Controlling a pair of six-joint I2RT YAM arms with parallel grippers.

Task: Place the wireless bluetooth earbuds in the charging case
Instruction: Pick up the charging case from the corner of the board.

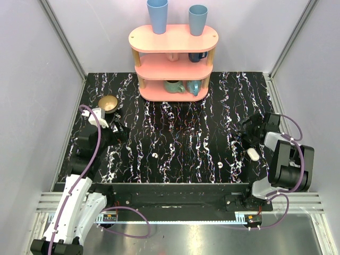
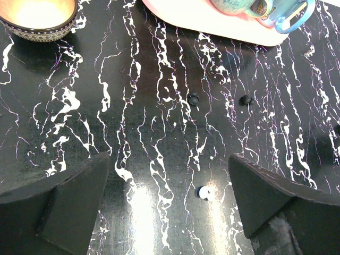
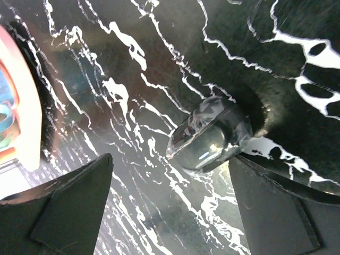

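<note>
Two tiny white earbuds lie on the black marble tabletop, one [image 1: 154, 155] near the middle front and one [image 1: 221, 165] further right. In the left wrist view one earbud [image 2: 204, 192] rests on the table in the gap between the wide-apart fingers, touching neither. My left gripper [image 1: 117, 129] [image 2: 169, 159] is open and empty, left of both earbuds. The white oval charging case [image 1: 253, 154] lies at the right, beside my right gripper [image 1: 240, 135] [image 3: 170, 159]. That gripper is open; the case [image 3: 210, 135] looks glossy and grey close by its right finger.
A pink three-tier shelf [image 1: 173, 59] with cups and mugs stands at the back centre. A small bowl [image 1: 108, 103] [image 2: 37, 16] sits at the back left, just behind the left gripper. Two small black studs [image 2: 194, 98] [image 2: 245, 99] stick up from the tabletop.
</note>
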